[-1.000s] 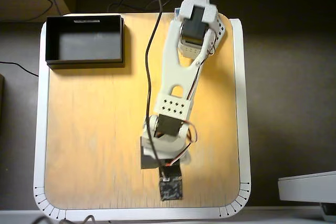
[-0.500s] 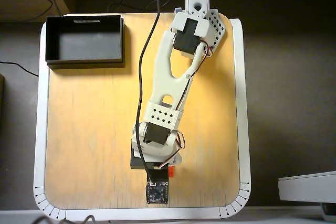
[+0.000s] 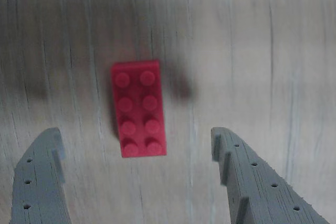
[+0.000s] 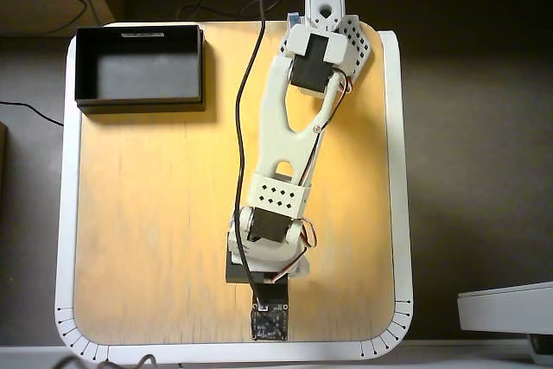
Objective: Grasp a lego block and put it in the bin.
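Over the last second the arm has swung its wrist from side to side above the near edge of the bench — first toward the right of the overhead view, then left, now settled between the two. Half a second ago a sliver of red showed beside the wrist in the overhead view; it is now covered by the arm. The inspector's reading is that the arm has been centring itself over the target and that the approach is close to complete, though no grasp has been made.

The hand stands wide open. In the wrist view its two grey fingers enter from the bottom edge, well apart from each other, and hold nothing. Neither finger touches anything that can be seen.

The lego block lies flat on the bench, studs up, long axis pointing away from the camera. It sits between the lines of the two fingers, about midway in the wrist view, and just ahead of their tips — not yet enclosed.

The bin rests at the far left corner of the bench in the overhead view, well apart from the hand, and appears empty.
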Action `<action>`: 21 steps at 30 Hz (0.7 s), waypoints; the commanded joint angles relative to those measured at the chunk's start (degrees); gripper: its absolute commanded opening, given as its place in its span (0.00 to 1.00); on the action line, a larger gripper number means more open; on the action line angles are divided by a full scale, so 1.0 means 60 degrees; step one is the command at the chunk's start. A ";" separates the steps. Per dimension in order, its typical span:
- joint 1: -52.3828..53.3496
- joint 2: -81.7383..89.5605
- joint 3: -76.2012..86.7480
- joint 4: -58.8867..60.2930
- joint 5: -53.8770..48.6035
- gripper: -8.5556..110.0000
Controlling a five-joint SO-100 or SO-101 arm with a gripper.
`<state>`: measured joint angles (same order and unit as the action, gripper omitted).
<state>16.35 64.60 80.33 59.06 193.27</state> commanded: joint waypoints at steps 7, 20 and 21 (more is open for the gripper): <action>-0.0146 -0.0234 -0.1348 -0.0762 0.0029 0.32; -0.0249 -0.0483 -0.1348 -0.0864 0.0015 0.25; -0.0234 -0.0498 -0.1348 -0.0864 0.0015 0.23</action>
<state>16.00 60.38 79.19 55.11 193.18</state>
